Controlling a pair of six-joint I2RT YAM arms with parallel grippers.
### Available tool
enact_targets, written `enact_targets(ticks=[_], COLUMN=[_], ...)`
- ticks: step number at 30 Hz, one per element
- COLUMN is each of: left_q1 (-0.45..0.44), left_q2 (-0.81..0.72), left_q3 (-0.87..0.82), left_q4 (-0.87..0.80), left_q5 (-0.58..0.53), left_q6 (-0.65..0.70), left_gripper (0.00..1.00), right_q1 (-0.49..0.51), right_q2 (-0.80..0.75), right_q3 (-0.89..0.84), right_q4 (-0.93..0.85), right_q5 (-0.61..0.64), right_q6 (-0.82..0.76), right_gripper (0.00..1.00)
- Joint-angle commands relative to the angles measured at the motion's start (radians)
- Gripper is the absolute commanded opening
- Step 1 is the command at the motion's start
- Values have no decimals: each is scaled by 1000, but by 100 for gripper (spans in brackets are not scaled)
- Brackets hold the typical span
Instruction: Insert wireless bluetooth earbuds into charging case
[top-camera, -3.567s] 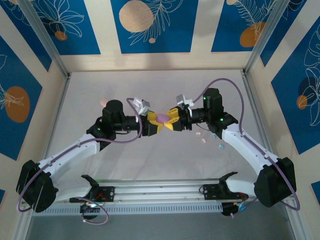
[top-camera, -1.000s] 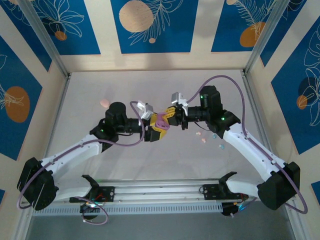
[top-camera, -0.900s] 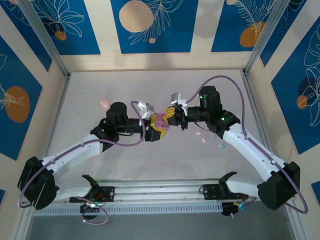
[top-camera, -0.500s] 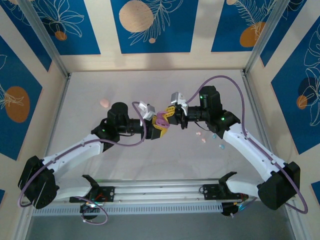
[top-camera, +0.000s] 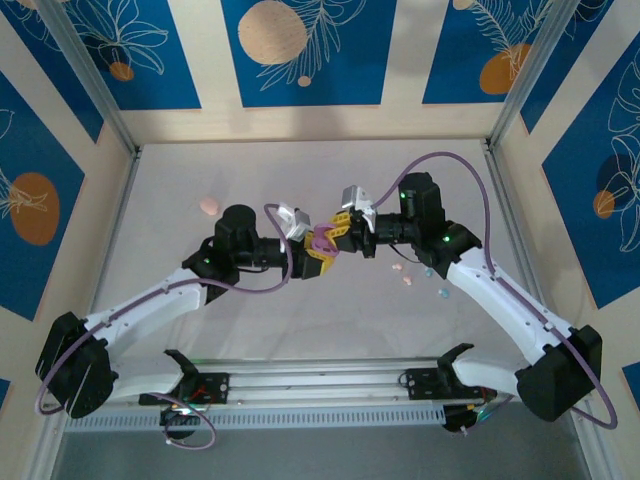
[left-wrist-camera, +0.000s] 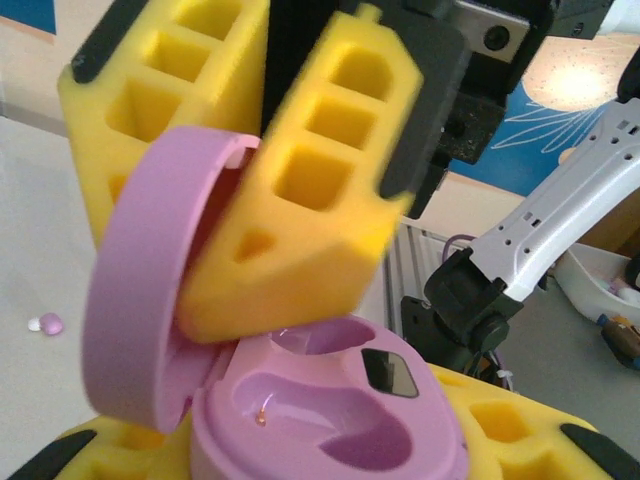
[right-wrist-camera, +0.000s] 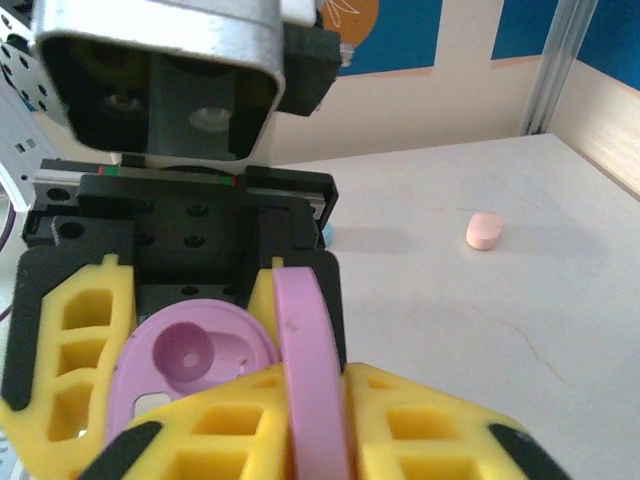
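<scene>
The lid (left-wrist-camera: 140, 300) now stands up; a moment ago it was shut. The left claw (top-camera: 314, 258) is closed tight on the purple charging case (left-wrist-camera: 330, 415), holding it above the tabletop (top-camera: 300, 320). The right claw (top-camera: 341, 224) has the lid between its fingers, but I cannot tell if it squeezes. The earbuds (top-camera: 407, 281) lie on the tabletop by the right arm (top-camera: 500, 300). The opening step looks done. Next, I think a claw must pick one tiny earbud up gently.

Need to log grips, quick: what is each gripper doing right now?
Left gripper: closed on the purple case, at its base.
Right gripper: fingers either side of the open lid; gripping or not cannot be told.
</scene>
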Motion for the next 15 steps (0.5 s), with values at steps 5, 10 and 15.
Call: enact_targets(ticks=[5, 10, 15], left_q1=[-5, -5, -5], left_q2=[-21, 13, 56], left_q3=[-42, -108, -153], left_q4=[116, 289, 422], left_q5=[-29, -71, -117], left_q6=[50, 20, -16], left_gripper=[30, 29, 28], right_q1=[-19, -77, -221], right_q2=[-38, -63, -94], right_q3=[48, 94, 118], right_q4=[-54, -106, -161], right_q5=[22, 13, 74], right_q6=[147, 328, 565], right_gripper=[56, 59, 61])
